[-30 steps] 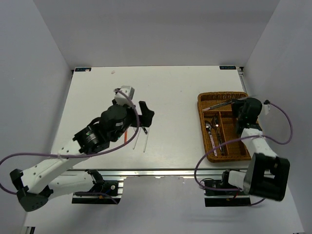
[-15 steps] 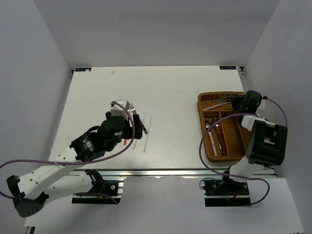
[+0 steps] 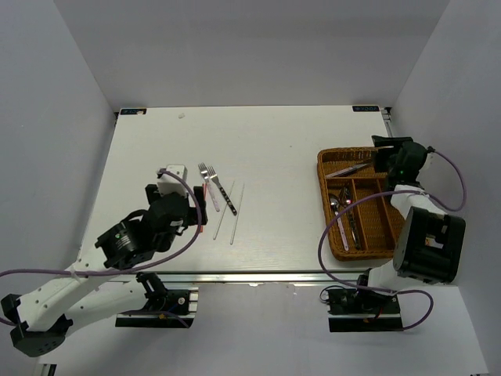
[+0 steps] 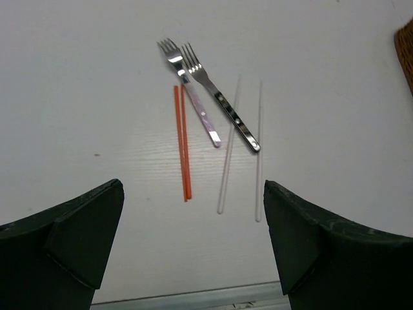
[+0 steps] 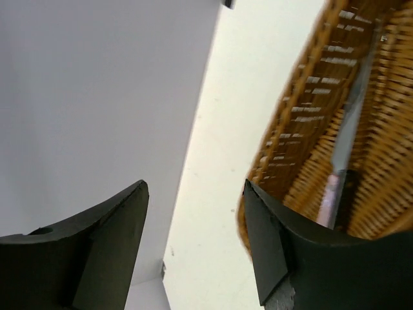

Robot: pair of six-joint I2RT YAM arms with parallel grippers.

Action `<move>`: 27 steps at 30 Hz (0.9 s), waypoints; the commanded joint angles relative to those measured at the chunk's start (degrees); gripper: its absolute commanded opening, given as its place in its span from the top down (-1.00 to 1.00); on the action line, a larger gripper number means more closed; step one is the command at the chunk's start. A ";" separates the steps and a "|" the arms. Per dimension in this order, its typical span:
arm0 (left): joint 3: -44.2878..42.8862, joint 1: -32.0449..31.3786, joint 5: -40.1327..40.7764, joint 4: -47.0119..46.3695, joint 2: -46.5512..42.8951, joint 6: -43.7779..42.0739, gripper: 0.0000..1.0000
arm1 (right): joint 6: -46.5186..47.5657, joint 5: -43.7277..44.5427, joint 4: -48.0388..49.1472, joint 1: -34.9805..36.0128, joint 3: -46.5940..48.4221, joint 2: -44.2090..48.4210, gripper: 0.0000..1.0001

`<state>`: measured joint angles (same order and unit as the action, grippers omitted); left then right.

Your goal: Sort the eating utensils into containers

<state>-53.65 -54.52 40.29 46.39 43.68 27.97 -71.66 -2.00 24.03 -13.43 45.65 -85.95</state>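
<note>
On the table lie a pink-handled fork (image 4: 193,97) and a silver fork (image 4: 219,100), a red-orange pair of chopsticks (image 4: 182,142) and two white chopsticks (image 4: 229,145). My left gripper (image 4: 193,252) hangs open just on their left side, with nothing between its fingers. From above, the forks (image 3: 215,186) and white chopsticks (image 3: 228,211) sit right of the left gripper (image 3: 194,210). The wicker tray (image 3: 320,184) holds a knife (image 3: 348,168) in its crosswise section and several utensils (image 3: 348,223) in the narrow ones. My right gripper (image 3: 382,155) is open and empty at the tray's far right corner.
White walls stand close on the left, back and right. The right wrist view shows the tray's rim (image 5: 284,148), the knife (image 5: 352,123) inside it and the wall just beyond. A tray corner (image 4: 406,45) shows at the left wrist view's right edge.
My left arm drew back towards the near left, uncovering the two forks. My right gripper opened and swung towards the tray's far right corner; the knife stays in the crosswise section.
</note>
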 commanded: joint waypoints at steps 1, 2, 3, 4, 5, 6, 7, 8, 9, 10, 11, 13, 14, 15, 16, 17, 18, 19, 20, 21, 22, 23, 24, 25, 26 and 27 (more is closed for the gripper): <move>-1.20 -0.15 9.53 2.92 -4.46 -1.51 -0.96 | 0.81 1.65 -2.84 -0.02 2.69 5.79 -0.33; -0.15 -0.15 10.32 2.39 -5.53 -1.34 -0.96 | 1.43 1.74 -4.16 -0.02 4.08 6.67 -0.34; 0.47 -0.15 11.46 1.78 -6.49 -1.07 -0.96 | 3.61 1.74 -6.95 0.24 5.23 8.42 -0.35; 1.34 -0.15 12.61 0.21 -8.59 -0.72 -0.96 | 5.63 1.82 -8.55 1.29 6.55 9.22 -0.41; 3.09 -0.15 14.01 -0.77 -9.48 0.50 -0.96 | 8.18 1.82 -10.30 2.26 10.13 9.75 -0.48; 3.55 -0.15 16.46 -1.12 -10.19 1.38 -0.96 | 11.51 1.82 -12.32 3.66 12.42 10.62 -0.68; 4.07 -0.15 17.70 -1.82 -11.24 3.13 -0.96 | 19.46 3.30 -17.39 7.94 15.06 10.80 -0.79; 4.95 -0.15 19.19 -2.87 -11.77 3.15 -0.96 | 23.89 5.75 -20.48 10.59 17.96 10.54 -0.79; 5.39 0.03 20.17 -2.54 -11.78 3.93 -0.96 | 28.02 7.26 -23.82 13.32 24.08 9.76 -0.79; 4.79 0.12 21.74 -0.10 -11.34 4.81 -0.96 | 31.72 8.40 -30.03 20.30 26.40 9.40 -0.79; 4.26 0.12 22.11 0.62 -10.64 6.56 -0.96 | 37.76 9.63 -31.66 23.25 27.90 9.14 -0.79; 5.04 0.12 21.59 -0.68 -10.20 6.14 -0.96 | 42.02 10.35 -34.30 32.18 29.23 9.05 -0.79; 5.31 0.12 21.06 -1.04 -9.67 5.18 -0.96 | 46.04 10.09 -34.49 35.02 28.45 9.22 -0.79; 5.13 0.20 20.88 -1.04 -9.23 5.17 -0.96 | 47.82 10.26 -34.23 37.92 26.88 9.14 -0.79; 5.05 0.21 20.88 -0.60 -8.71 5.34 -0.96 | 49.32 10.17 -33.97 43.43 26.34 8.70 -0.79; 4.87 0.21 21.23 -0.43 -8.35 5.52 -0.96 | 51.94 8.52 -33.88 45.75 26.25 7.83 -0.79; 4.96 0.47 21.40 -0.34 -7.83 5.61 -0.96 | 53.19 6.85 -34.05 47.95 26.51 5.21 -0.79; 4.78 0.56 21.58 -0.25 -7.73 5.70 -0.96 | 54.42 4.92 -34.05 51.37 27.90 3.27 -0.75; 4.87 0.73 21.67 -0.25 -7.91 5.70 -0.96 | 55.39 3.68 -35.70 52.97 29.22 1.16 -0.69; 4.87 1.08 21.76 -0.25 -8.26 5.61 -0.96 | 57.05 3.67 -36.85 54.55 30.97 -3.91 -0.62; 4.87 1.35 21.76 -0.25 -8.61 5.78 -0.97 | 58.11 2.97 -37.82 57.09 34.82 -6.74 -0.52; 4.96 1.52 21.84 -0.25 -9.22 5.87 -0.96 | 58.91 2.53 -38.79 58.33 36.95 -9.38 -0.48; 5.13 1.79 21.58 -0.42 -10.36 5.87 -0.96 | 60.22 2.79 -40.71 59.56 39.14 -14.72 -0.39; 5.31 1.79 21.41 -0.86 -10.98 5.61 -0.96 | 61.02 3.31 -41.17 61.92 41.17 -17.21 -0.32; 5.66 1.87 21.23 -1.30 -11.42 5.35 -0.96 | 61.11 7.67 -42.04 63.08 45.54 -19.67 -0.33; 5.83 1.88 20.97 -1.48 -11.86 5.17 -0.96 | 61.37 9.80 -43.27 65.00 47.76 -24.22 -0.33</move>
<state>-48.51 -53.10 60.49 45.80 33.41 33.08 -15.55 3.33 -14.24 47.53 86.48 -104.62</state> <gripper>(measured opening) 0.981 0.667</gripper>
